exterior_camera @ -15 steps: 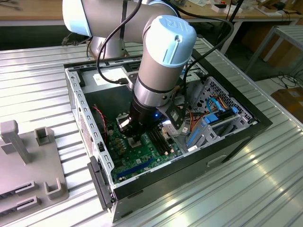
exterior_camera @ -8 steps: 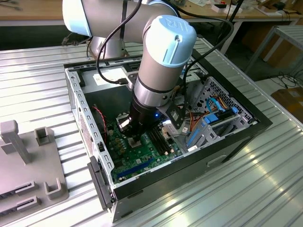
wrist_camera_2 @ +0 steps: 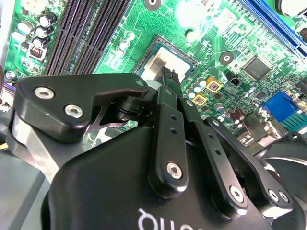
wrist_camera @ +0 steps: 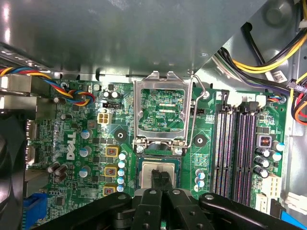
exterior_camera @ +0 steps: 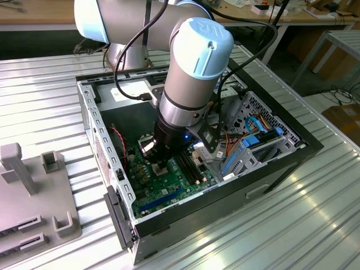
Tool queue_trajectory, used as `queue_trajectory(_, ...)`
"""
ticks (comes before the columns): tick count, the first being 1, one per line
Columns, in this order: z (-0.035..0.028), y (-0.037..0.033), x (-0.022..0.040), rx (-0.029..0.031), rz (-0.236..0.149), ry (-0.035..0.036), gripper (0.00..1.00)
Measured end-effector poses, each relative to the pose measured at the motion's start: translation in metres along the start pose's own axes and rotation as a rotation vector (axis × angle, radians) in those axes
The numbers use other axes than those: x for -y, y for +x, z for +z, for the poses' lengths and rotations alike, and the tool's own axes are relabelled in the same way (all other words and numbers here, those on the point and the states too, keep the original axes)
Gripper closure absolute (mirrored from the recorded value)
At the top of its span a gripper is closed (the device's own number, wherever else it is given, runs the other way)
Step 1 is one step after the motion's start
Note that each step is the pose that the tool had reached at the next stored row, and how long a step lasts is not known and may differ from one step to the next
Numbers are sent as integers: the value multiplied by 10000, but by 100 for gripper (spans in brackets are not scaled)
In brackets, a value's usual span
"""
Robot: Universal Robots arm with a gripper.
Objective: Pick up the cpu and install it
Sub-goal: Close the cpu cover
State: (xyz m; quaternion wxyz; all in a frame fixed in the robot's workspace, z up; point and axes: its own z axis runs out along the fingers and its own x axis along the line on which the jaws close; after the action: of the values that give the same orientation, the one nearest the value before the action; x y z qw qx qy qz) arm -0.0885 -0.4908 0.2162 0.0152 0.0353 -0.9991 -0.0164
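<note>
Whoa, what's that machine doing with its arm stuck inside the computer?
A robot arm is reaching down into an open computer case. Its hand sits with fingertips closed together right over the cpu, a small silver chip lying flat in its socket on the green motherboard. The metal socket frame beside it is flipped up, so the chip isn't locked in yet. Whether the fingertips touch the chip is hard to tell.

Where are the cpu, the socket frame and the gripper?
cpu point(wrist_camera: 146, 175): first wrist view, bare metal face.
socket frame point(wrist_camera: 138, 110): first wrist view, side bar.
gripper point(wrist_camera: 160, 176): first wrist view, between fingertips.
</note>
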Motion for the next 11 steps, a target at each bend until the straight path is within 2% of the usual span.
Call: queue_trajectory(11, 0, 0, 0, 0, -5, 0, 89)
